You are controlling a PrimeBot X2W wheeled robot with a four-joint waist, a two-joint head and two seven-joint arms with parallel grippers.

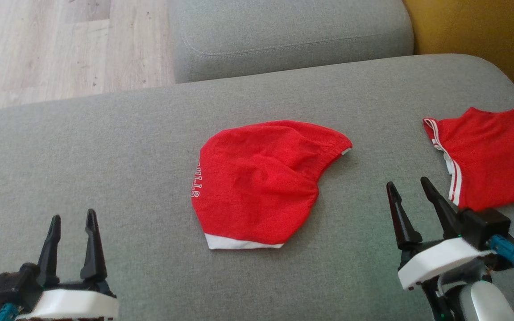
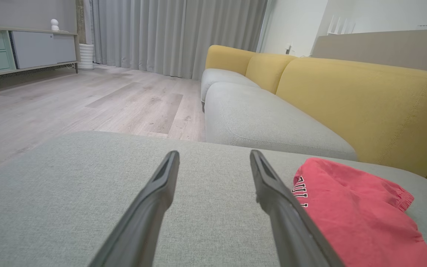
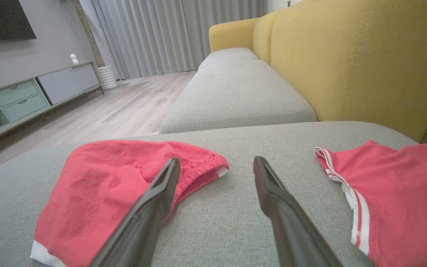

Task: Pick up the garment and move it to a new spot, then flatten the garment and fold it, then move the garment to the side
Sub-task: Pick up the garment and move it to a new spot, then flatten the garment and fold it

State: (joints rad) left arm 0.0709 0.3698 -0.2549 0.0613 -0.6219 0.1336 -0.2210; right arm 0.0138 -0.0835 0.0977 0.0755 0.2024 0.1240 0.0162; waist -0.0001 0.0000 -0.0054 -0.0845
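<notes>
My two grippers sit nearest, low at the seat cushion's point(image 1: 105, 147) near edge: the left gripper point(image 1: 73, 215) toward its near left corner, the right gripper point(image 1: 407, 182) toward the right. Both have fingers spread and hold nothing. I judge they're parked either side so nothing blocks my view of the cloth and each arm can take one end. The garment point(image 1: 257, 183) — red shorts, bunched and half doubled over — lies mid-cushion, apart from both grippers, its white hem point(image 1: 239, 243) facing the near edge. A second red piece point(image 1: 493, 156) rests at the right edge, probably set aside, so I'd lift the centre one.
</notes>
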